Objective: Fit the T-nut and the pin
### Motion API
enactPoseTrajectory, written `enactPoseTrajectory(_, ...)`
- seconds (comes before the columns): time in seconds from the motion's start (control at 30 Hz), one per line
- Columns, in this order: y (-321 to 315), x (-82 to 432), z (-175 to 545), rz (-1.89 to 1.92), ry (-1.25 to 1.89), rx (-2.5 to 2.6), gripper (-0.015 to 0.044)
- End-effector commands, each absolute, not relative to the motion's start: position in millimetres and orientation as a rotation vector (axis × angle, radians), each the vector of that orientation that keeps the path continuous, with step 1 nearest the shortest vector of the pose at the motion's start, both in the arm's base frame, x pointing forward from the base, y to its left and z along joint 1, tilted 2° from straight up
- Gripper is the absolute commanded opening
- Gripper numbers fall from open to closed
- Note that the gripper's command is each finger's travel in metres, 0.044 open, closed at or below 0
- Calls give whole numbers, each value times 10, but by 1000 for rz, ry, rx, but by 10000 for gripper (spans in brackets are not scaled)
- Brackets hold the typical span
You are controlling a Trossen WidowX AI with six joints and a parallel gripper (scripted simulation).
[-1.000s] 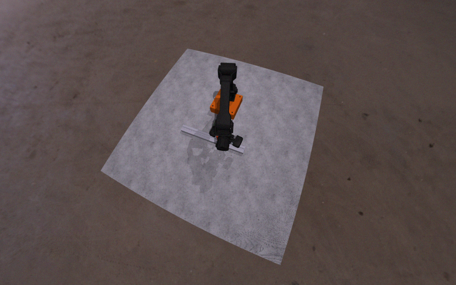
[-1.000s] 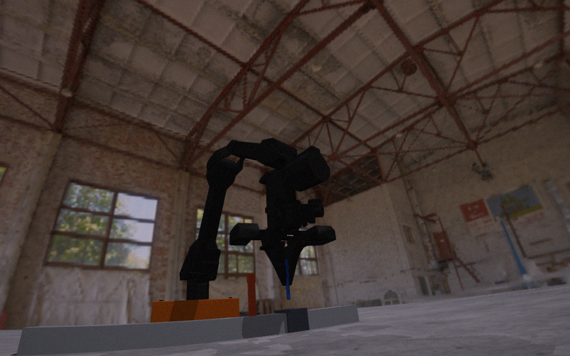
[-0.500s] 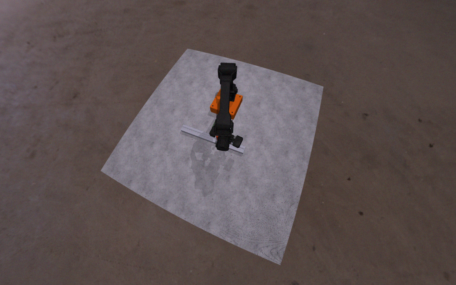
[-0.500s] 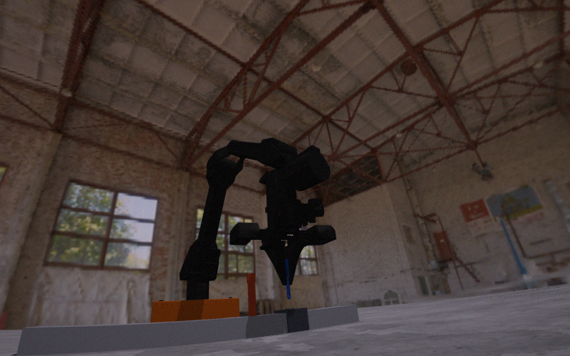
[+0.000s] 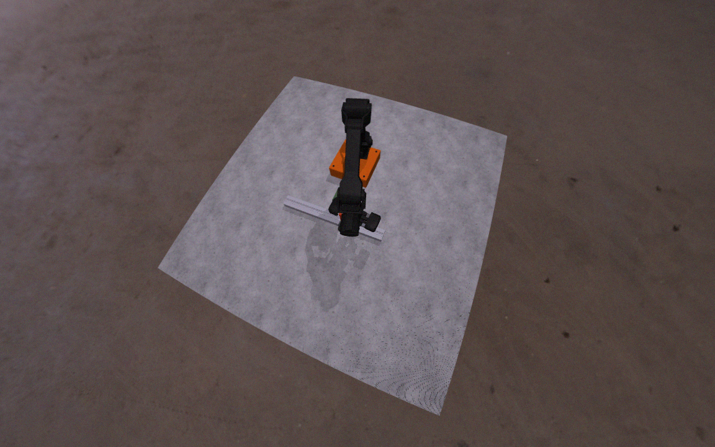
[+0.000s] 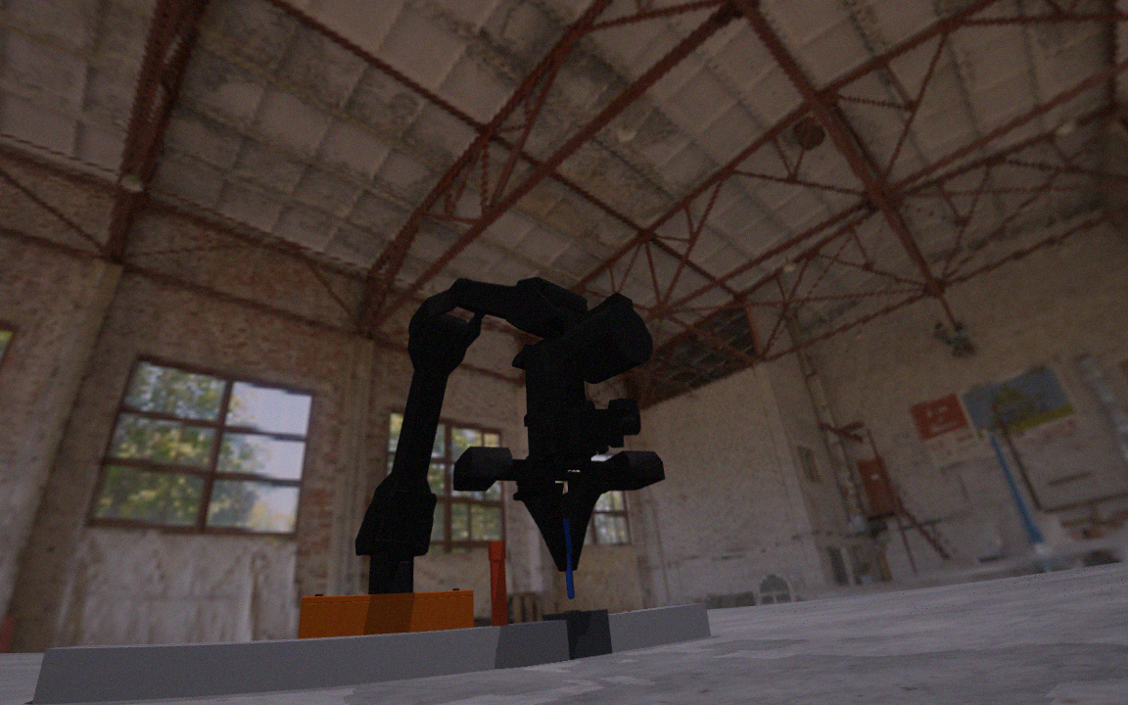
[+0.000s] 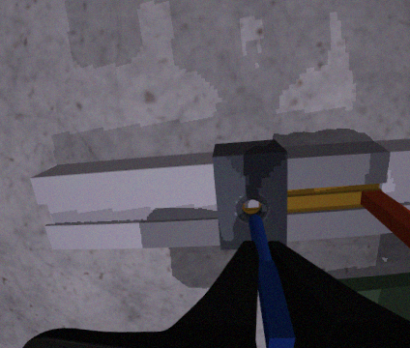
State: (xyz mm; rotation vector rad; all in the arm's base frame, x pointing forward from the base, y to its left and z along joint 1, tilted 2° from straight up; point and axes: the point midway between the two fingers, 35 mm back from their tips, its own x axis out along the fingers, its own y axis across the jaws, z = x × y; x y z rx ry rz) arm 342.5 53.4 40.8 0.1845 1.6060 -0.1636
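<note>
The blue pin (image 6: 570, 579) (image 7: 269, 280) is clamped in the end effector (image 6: 567, 565) (image 7: 259, 251), its lower end just above the dark bracket (image 6: 588, 633) (image 7: 229, 193). The brass T-nut (image 7: 326, 199) lies in the slot of the aluminum rail (image 5: 310, 209) (image 6: 288, 661) (image 7: 128, 186), reaching under the bracket; brass shows through the hole. Pushing the pin home and releasing it remain. The orange handle (image 6: 496, 583) (image 7: 403, 219) stands up beside the bracket, perhaps close enough to foul a finger. The green tray (image 7: 394, 302) sits near the rail.

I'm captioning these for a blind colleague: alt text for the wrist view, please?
Black fingers grip a blue pin above the hole in a dark block bracket on an aluminum rail. A brass nut with an orange-red handle sits in the slot.
</note>
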Motion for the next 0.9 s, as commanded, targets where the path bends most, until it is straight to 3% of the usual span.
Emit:
enactPoseTrajectory(0.0, 539, 3413, 346, -160, 1613, 187, -150)
enactPoseTrajectory(0.87, 533, 3399, 167, -161, 1612, 188, -150)
